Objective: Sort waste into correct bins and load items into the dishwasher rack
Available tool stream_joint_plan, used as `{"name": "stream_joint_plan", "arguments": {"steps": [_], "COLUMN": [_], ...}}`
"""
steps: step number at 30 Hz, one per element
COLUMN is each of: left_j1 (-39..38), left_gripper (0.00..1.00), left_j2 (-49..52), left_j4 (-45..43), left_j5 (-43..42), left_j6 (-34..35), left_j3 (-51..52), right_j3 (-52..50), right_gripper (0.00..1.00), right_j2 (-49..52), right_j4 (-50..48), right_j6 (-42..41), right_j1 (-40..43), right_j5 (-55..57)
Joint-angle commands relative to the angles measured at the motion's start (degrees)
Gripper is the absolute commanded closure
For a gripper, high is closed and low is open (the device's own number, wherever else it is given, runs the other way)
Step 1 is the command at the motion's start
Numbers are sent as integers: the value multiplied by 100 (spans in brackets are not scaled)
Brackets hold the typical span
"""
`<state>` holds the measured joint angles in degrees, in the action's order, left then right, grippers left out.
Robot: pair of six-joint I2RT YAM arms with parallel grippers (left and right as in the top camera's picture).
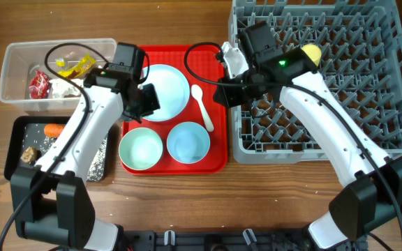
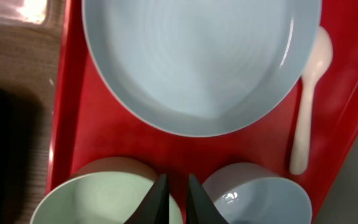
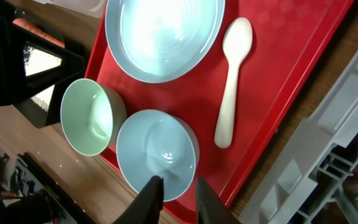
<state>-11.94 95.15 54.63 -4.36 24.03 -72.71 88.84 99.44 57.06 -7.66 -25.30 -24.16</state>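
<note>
Plate (image 1: 165, 90) waits at 12 o'clock on the red tray (image 1: 216, 143). Left end effector (image 2: 177, 177) and right end effector (image 3: 178, 180) look closed and empty; coming down closed, they might just push it.

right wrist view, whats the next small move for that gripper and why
Probably open wider and lower onto the rim of the light blue bowl: the right gripper hangs empty off to the side of it, and the bowl sits on the red tray, not in the dishwasher rack.
</note>
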Motion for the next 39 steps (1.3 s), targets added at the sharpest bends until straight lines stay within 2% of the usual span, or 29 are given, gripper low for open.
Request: {"name": "stream_joint_plan", "arguments": {"steps": [1, 8, 11, 13, 15, 19, 20, 23, 30, 34, 35, 37, 38, 39], "left_j1": [-11, 63, 66, 87, 127, 131, 131, 131, 136, 136, 136, 136, 136, 138], "left_gripper": [88, 89, 88, 89, 94, 86, 85, 83, 83, 81, 80, 42, 31, 29], "left_j2": [52, 52, 52, 52, 20, -55, -66, -72, -216, -1290, -1692, -2363, -2710, -2951], "left_j4": [391, 1252, 1534, 1659, 1893, 2074, 2227, 2470, 2205, 2100, 2103, 2103, 2096, 2083], "left_j5": [-11, 702, 706, 774, 1032, 1141, 1311, 1432, 1539, 1515, 1526, 1569, 1637, 1676], "left_j6": [-114, 85, 87, 94, 496, 706, 933, 1276, 1867, 1843, 1814, 1818, 1823, 1825], "left_j3": [-63, -52, -42, -42, -42, -42, -42, -11, 492, 507, 507, 509, 520, 557], "right_j3": [-31, -31, -31, -31, -31, -31, -31, -31, -37, -37, -37, -37, -37, -37], "right_gripper": [67, 57, 44, 40, 37, 32, 30, 27, 27, 26, 25, 21, 21, 20], "right_j2": [66, 66, 66, 66, 66, 66, 66, 63, 66, 66, 66, 66, 66, 66], "right_j4": [155, 680, 791, 822, 828, 833, 839, 826, 857, 855, 859, 887, 905, 903], "right_j6": [17, 17, 17, 17, 20, 17, 15, 17, 24, 24, 26, 24, 24, 22], "right_j1": [2, 2, 2, 2, 2, 2, 2, 2, 2, 2, 2, 2, 2, 2], "right_j5": [208, 428, 636, 664, 667, 780, 883, 901, 903, 901, 901, 901, 898, 898]}}
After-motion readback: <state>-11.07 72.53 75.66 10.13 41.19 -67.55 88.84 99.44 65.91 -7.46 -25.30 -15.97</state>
